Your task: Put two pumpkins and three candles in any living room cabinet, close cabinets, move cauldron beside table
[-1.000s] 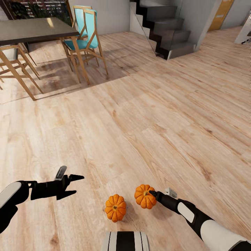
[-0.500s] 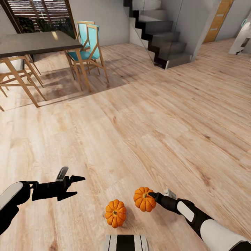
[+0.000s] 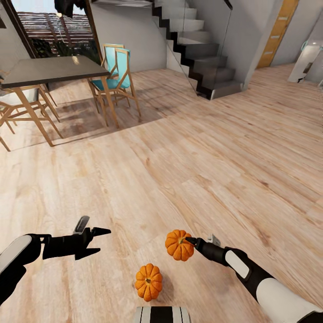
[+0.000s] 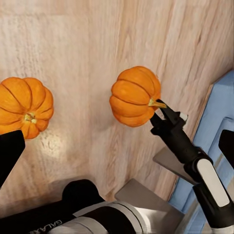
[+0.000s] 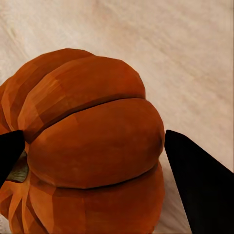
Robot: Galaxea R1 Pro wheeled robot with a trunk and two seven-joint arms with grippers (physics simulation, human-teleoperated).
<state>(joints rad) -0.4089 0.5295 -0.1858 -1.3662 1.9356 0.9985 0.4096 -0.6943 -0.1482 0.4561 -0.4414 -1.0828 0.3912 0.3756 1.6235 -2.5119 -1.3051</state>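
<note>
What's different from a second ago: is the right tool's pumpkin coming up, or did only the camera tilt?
Both. The head camera has tilted up, showing more of the stairs. Beyond that, the right tool has lifted its held pumpkin up and away from the other pumpkin, which stays on the floor. The left tool still hangs open and empty.

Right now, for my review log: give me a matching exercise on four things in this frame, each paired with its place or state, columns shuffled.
Things:
1. left gripper
2. right gripper
3. second pumpkin
4. turquoise chairs

States:
A. lying on the wood floor, ungripped
B. beside the dark dining table
C. open, holding nothing
D. shut on the held pumpkin, at its stem

Pairs: 1-C, 2-D, 3-A, 4-B
</note>
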